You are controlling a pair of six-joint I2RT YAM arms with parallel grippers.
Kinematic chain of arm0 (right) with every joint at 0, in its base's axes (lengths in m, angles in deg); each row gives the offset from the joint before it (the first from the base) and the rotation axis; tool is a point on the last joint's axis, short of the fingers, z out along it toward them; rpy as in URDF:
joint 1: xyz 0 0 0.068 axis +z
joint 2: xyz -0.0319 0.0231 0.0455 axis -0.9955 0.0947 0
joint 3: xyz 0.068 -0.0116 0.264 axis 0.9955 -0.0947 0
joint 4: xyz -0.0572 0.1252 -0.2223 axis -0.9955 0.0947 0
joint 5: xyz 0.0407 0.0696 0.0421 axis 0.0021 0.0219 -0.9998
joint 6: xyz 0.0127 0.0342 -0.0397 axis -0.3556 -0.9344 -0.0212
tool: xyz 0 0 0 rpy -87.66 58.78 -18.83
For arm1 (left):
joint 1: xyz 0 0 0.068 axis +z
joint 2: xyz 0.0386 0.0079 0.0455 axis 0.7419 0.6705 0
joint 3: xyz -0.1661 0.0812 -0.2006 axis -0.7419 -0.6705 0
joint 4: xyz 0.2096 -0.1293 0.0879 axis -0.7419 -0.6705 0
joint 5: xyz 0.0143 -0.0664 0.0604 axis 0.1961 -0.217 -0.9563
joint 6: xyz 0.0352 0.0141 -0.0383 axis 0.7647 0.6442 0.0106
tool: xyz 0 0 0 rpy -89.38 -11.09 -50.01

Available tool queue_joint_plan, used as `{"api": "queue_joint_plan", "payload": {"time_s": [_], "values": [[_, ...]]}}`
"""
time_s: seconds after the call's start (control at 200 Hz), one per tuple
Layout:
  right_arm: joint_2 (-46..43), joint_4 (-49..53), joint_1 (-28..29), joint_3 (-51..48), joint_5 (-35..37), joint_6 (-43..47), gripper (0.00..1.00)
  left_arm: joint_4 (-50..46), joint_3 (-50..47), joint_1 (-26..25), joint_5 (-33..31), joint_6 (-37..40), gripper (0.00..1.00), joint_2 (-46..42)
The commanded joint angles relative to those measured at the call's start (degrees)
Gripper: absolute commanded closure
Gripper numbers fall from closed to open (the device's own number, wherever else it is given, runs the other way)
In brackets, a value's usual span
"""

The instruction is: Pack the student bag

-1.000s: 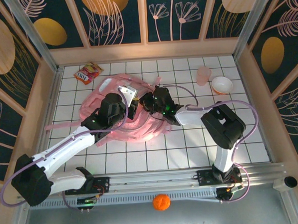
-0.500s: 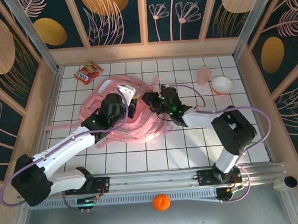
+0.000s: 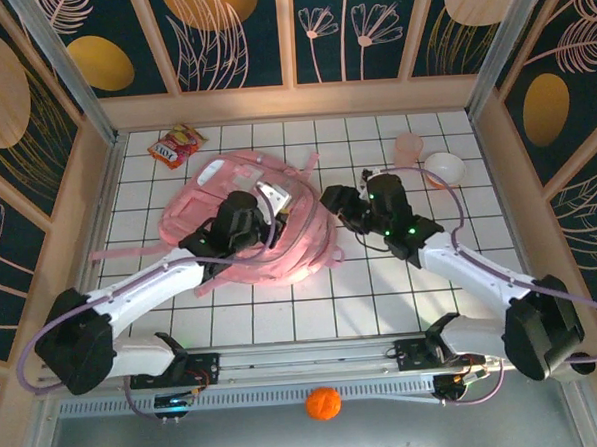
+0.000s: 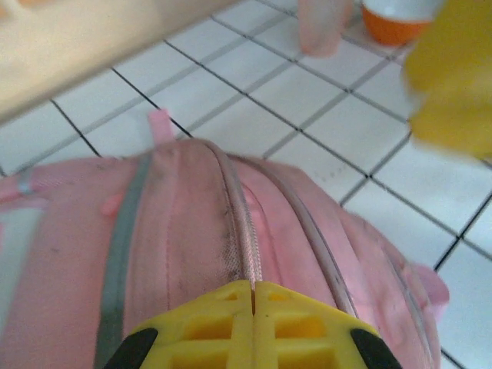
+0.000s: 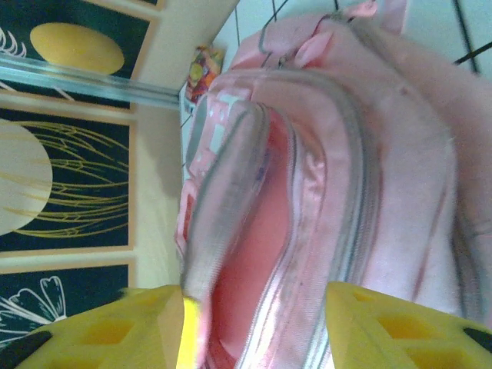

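**Item 1: student bag** point(image 3: 199, 201). Pale-pink fabric backpack lying flat on the white tiled table point(image 3: 382, 291), left of centre. Its long axis runs roughly left to right across the table. In the right wrist view the main compartment gapes, with the grey-trimmed zip edges parted and pink lining showing.

**Item 2: left gripper** point(image 4: 254, 290). On top of the bag, yellow fingers pressed together with no gap, at the end of a zip line that runs up to them. Whether a pull tab or a fold of cloth is nipped there cannot be told.

**Item 3: right gripper** point(image 5: 255, 296). Just beside the bag's right end, jaws standing apart with nothing clamped. The parted mouth lies straight ahead of it.

**Item 4: loose goods.** Snack packet point(image 3: 176, 146) at the far left, just beyond the bag. Pink cup point(image 3: 407, 151) and bowl point(image 3: 444, 168) at the far right, just beside each other.

**Item 5: governing relation (judgement).** The bag lies to the left of the free right gripper, with its opening turned toward that gripper. The cup and bowl sit near that gripper on its far side, away from the bag, so the right arm is the nearer one to fetch them. The packet lies on the left arm's side, but that hand is occupied on the bag and probably serves best as the steadying one
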Motion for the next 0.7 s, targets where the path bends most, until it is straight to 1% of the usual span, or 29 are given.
{"api": "queue_joint_plan", "payload": {"time_s": [0.0, 0.075, 0.115, 0.155, 0.21, 0.295, 0.375, 0.455, 0.505, 0.591, 0.696], "values": [[-2.3, 7.1, -0.8, -1.1, 2.0, 3.0, 0.45, -1.4, -2.9, -0.1, 0.2, 2.9, 0.98, 7.1], [-2.9, 7.2, -0.8, -1.8, 2.1, 3.0, 0.43, -2.8, -2.9, -0.2, 1.2, 2.9, 0.97, 11.9], [-3.0, 7.1, -0.8, -2.2, 2.1, 2.9, 0.42, -2.4, -2.8, -0.2, 1.5, 1.8, 0.96, 13.8], [-3.0, 7.0, -0.8, -2.3, 2.1, 2.9, 0.42, -3.3, -1.8, -0.2, 2.1, 1.0, 0.96, 15.1], [-2.9, 6.8, -0.7, -2.4, 2.5, 2.9, 0.42, -1.7, -2.1, -0.2, 4.0, -0.2, 0.95, 15.0], [-3.3, 6.4, -0.7, -2.3, 2.8, 3.2, 0.41, 0.3, -2.2, -0.2, 5.5, -2.3, 0.92, 12.6], [-3.3, 6.5, -0.6, -1.8, 3.2, 3.8, 0.41, 0.6, -1.4, -0.2, 5.0, -3.4, 0.82, 10.0], [-3.2, 6.7, -0.1, -0.9, 3.4, 5.5, 0.40, -1.2, 0.3, -0.2, 3.7, -4.8, 0.67, 8.1], [-3.1, 7.2, 1.4, 0.5, 4.9, 8.1, 0.39, -1.2, 0.9, -0.1, 3.1, -6.9, 0.55, 6.4], [-2.4, 8.3, 5.1, 3.4, 9.6, 13.3, 0.39, -0.5, 0.2, 0.7, 4.4, -10.8, 0.44, 2.3], [-1.3, 7.1, 8.2, 5.4, 11.3, 18.5, 0.39, -1.1, 0.2, 3.6, 6.1, -14.8, 0.35, -3.0]]}}
